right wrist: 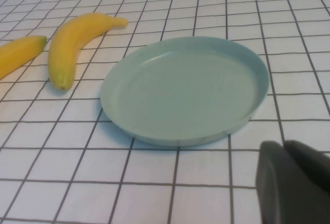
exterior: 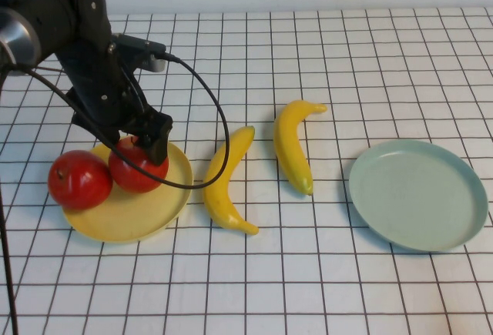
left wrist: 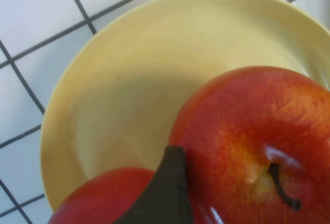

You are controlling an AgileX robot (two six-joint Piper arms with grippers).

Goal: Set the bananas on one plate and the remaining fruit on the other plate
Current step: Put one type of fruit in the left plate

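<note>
While left gripper (exterior: 146,144) meets apple (exterior: 139,167), right gripper (right wrist: 294,183) idles.

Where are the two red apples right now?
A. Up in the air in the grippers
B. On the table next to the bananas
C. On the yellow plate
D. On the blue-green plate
C: both apples sit on the yellow plate, with the left gripper right at the nearer one; the blue-green plate holds nothing, and the right gripper is near it.
</note>
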